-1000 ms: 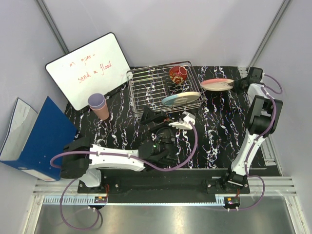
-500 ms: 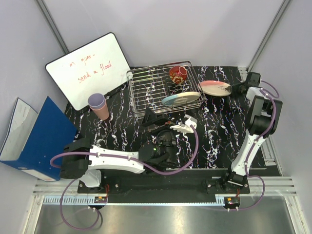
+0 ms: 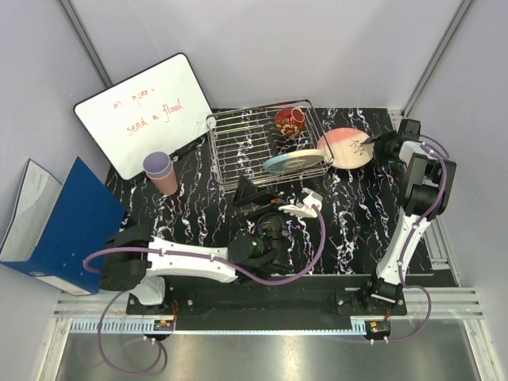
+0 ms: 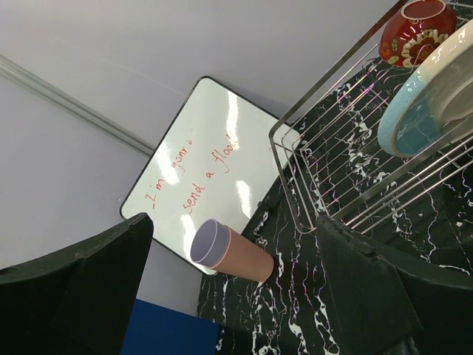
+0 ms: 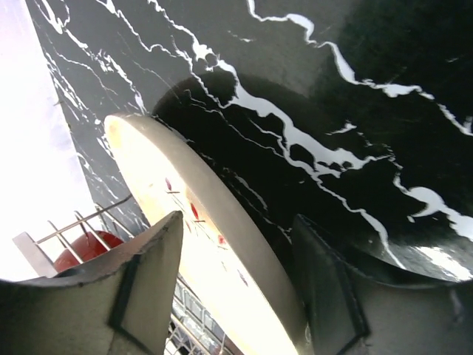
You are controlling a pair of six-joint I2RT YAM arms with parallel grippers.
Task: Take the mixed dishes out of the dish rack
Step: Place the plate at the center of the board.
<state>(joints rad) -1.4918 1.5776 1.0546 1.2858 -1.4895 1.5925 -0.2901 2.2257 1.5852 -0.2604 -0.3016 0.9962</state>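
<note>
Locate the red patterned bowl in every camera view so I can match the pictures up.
Top external: red bowl sits upper centre, in the far right corner of the dish rack.
Left wrist: red bowl at the top right corner, beyond the light-blue plate.
Right wrist: only a sliver of the red bowl shows at the lower left, left of the pink plate.
Shared landmark: the dish rack's wires.

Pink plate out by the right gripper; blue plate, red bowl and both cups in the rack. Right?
No: the cups sit outside the dish rack, on the table to its left by the whiteboard, as the top view shows. Pink plate, blue plate and red bowl are as stated.
</note>
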